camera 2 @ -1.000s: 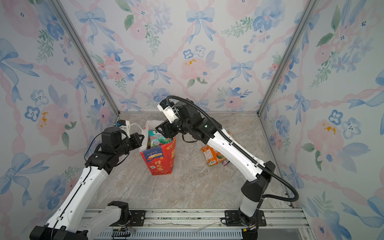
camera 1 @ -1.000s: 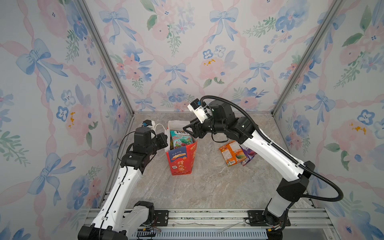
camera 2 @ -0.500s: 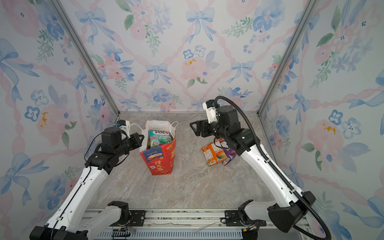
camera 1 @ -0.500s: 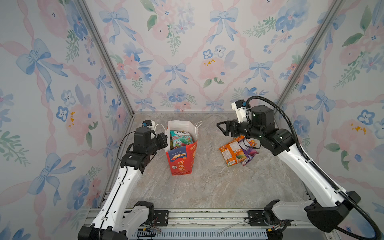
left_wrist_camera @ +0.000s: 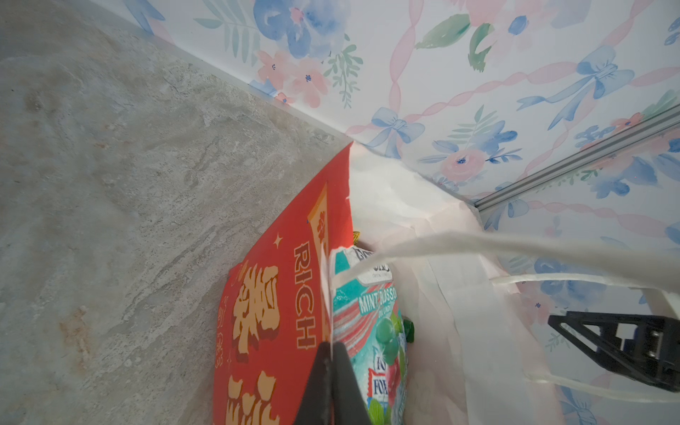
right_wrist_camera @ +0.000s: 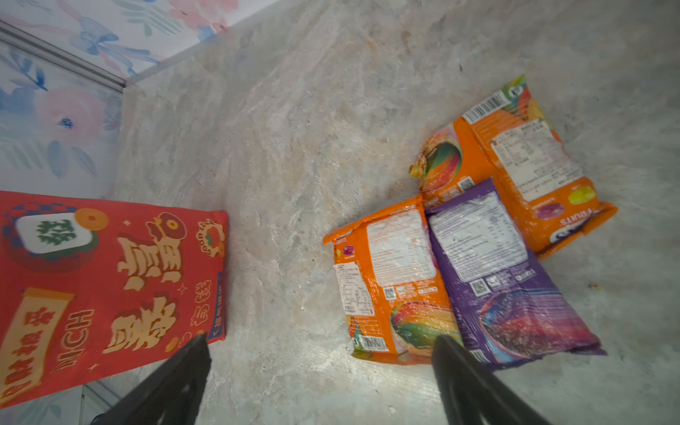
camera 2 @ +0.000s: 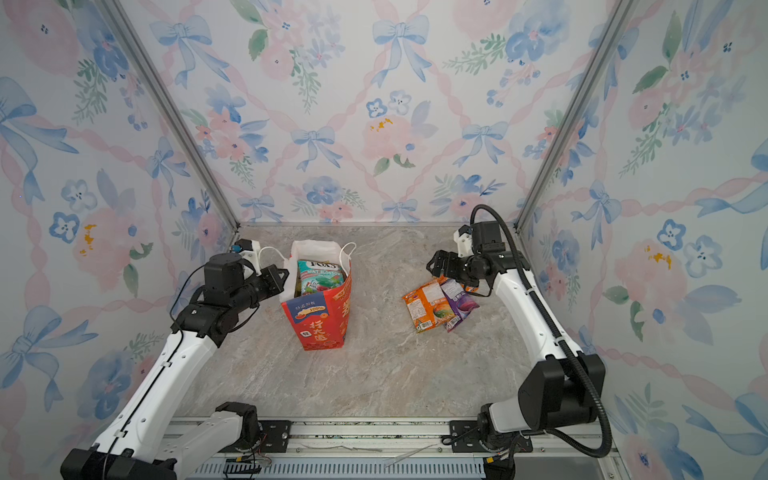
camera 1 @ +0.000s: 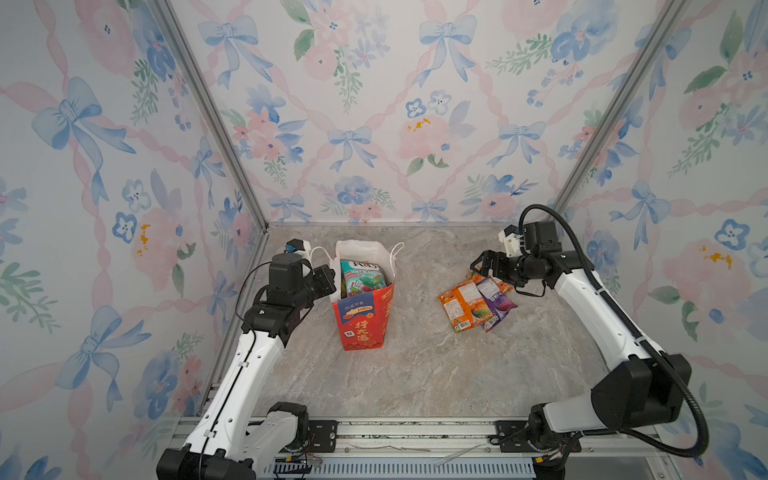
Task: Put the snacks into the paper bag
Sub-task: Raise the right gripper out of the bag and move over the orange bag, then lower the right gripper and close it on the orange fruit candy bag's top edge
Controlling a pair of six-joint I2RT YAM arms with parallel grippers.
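Right gripper (right_wrist_camera: pixel 320 340) is standing with its jaws spread wide and nothing between them. It is hanging over the table (camera 1: pixel 415 374) at the far end of the loose snacks, apparently clear of them.

Three snacks are lying there overlapped. A purple packet (right_wrist_camera: pixel 496 279) is resting partly on an orange packet (right_wrist_camera: pixel 390 279) and partly under a second orange packet (right_wrist_camera: pixel 515 154).

Left gripper (left_wrist_camera: pixel 331 349) is pinching the rim of the paper bag (camera 1: pixel 363 320) with its fingers pressed together, holding the mouth open. The bag is standing upright, well apart from the pile, and a teal mint packet (camera 1: pixel 360 276) is showing inside.

Assessment: the step in hand is the next pick. It calls for lowering onto the second orange packet, which is lying uppermost, and closing on one edge without dragging its neighbours.
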